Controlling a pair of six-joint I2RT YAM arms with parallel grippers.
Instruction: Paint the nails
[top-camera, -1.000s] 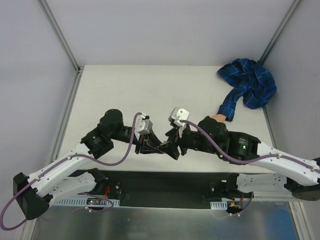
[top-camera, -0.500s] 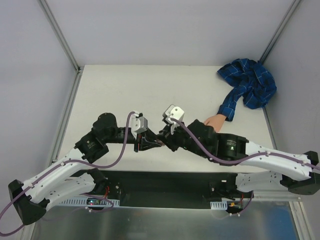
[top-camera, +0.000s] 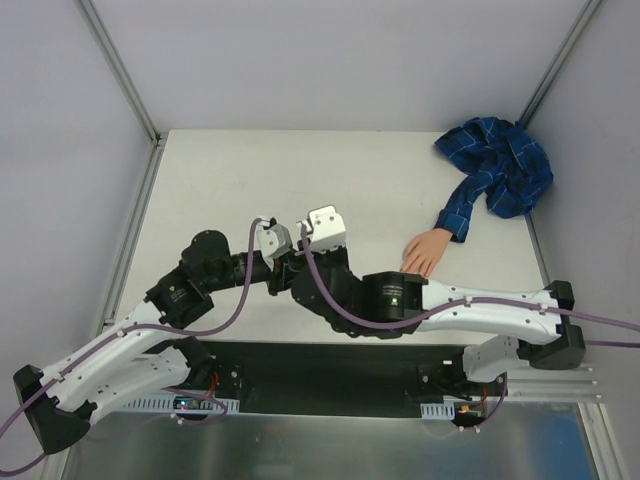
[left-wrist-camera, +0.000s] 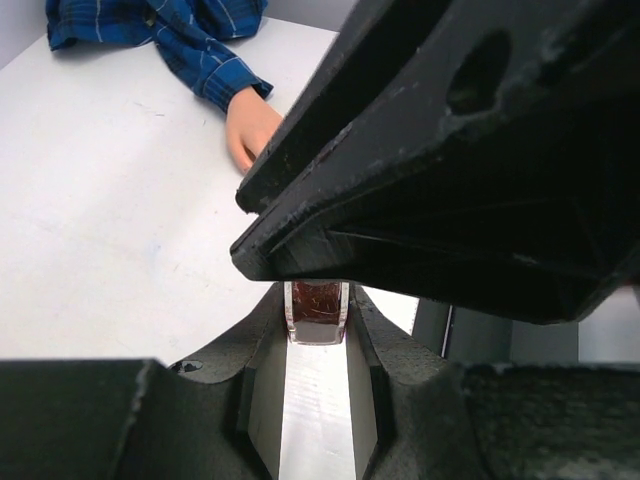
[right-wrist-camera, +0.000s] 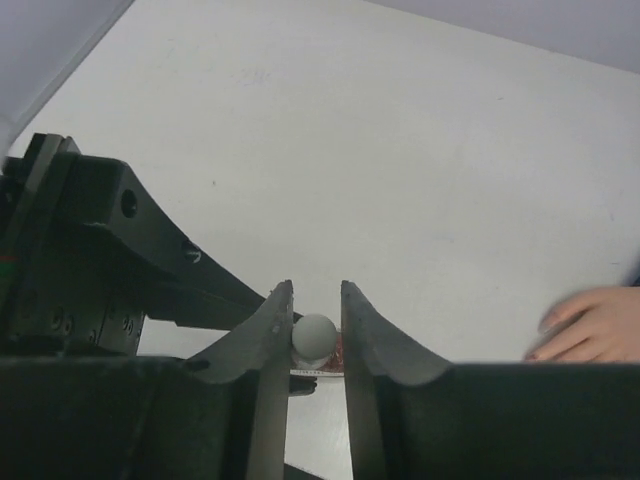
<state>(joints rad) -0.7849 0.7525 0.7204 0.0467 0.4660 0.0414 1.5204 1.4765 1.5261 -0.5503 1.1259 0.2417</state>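
The left arm rises from the near-left corner of the white worktop (top-camera: 250, 170) and reaches inward to the middle, forearm angled up and to the right. Its left hand (left-wrist-camera: 317, 300) is clenched on a small nail-polish bottle (left-wrist-camera: 317, 318). The two fingers press the glass from either side, and dark red liquid shows between them. The bottle stands upright in that grip, above the worktop rather than on it.

Right against it from the other side is the right hand (right-wrist-camera: 315, 290), pointing left so that the two hands meet tip to tip near the middle of the worktop. In the left wrist view its black body fills the space over the bottle. Its fingers are drawn in close and grasp the bottle's round white cap (right-wrist-camera: 314, 336), one finger on each side of it, with a sliver of the red glass showing just below.

The right arm stretches low and long across the front of the worktop, from its base at the near-right, with the elbow out near the right edge.

Further right, well apart from both hands, the fake hand (top-camera: 424, 251) lies flat on the worktop with its fingers pointing toward the near-left. The nails (right-wrist-camera: 536, 353) are at those fingertips, too small to tell their colour. Its blue plaid sleeve (top-camera: 497, 172) runs back and lies bunched in the far-right corner.
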